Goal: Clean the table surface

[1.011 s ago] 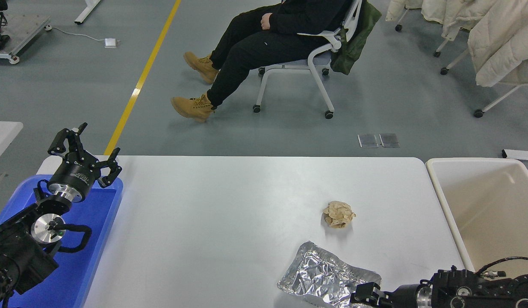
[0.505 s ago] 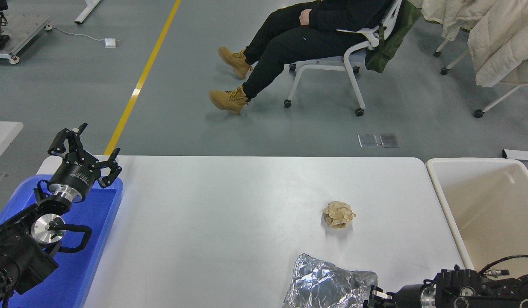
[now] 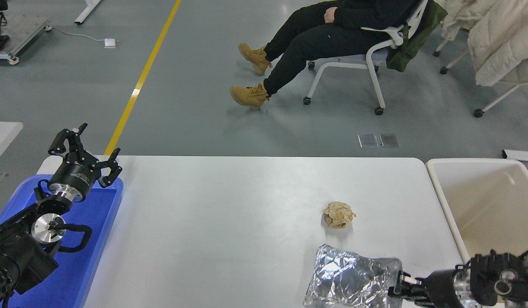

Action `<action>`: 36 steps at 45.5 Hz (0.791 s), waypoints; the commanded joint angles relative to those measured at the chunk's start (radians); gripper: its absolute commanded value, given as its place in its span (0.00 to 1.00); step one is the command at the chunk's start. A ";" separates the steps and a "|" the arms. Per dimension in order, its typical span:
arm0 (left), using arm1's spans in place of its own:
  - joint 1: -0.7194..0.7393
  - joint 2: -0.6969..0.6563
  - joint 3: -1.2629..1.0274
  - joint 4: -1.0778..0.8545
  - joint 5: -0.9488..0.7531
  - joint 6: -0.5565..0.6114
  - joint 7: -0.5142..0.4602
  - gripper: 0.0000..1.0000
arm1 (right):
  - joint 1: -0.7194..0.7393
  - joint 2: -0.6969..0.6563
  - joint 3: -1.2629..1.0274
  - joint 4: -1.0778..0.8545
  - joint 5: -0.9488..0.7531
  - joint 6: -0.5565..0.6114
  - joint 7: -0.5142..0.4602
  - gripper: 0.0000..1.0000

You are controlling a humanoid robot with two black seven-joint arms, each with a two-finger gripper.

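The white table surface (image 3: pixel 229 222) fills the middle of the head view. On it lies a crumpled brown paper ball (image 3: pixel 339 214) right of centre. A crumpled silver foil bag (image 3: pixel 351 278) is at the front edge, held at its right edge by my right gripper (image 3: pixel 398 287), which is shut on it and comes in from the lower right. My left gripper (image 3: pixel 86 149) is open and empty, parked above the blue tray at the left.
A flat blue tray (image 3: pixel 88 256) sits at the table's left end. A deep cream bin (image 3: pixel 490 205) stands at the right end. A person sits on a wheeled chair (image 3: pixel 366 55) beyond the far side.
My right gripper has moved to the right with the foil bag, dragging and lifting it toward the bin. The person on the chair has rolled right. The left arm has not moved.
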 commanded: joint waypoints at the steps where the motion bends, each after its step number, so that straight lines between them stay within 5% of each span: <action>1: 0.000 0.000 0.000 0.000 0.000 0.000 0.000 1.00 | 0.136 -0.243 0.005 0.030 -0.007 0.218 -0.002 0.00; 20: 0.001 0.000 0.000 0.000 0.000 0.000 0.000 1.00 | 0.294 -0.638 0.250 -0.003 -0.212 0.746 -0.005 0.00; 36: 0.001 0.000 0.000 0.000 0.000 0.000 0.000 1.00 | 0.294 -0.717 0.384 -0.039 -0.263 0.761 -0.005 0.00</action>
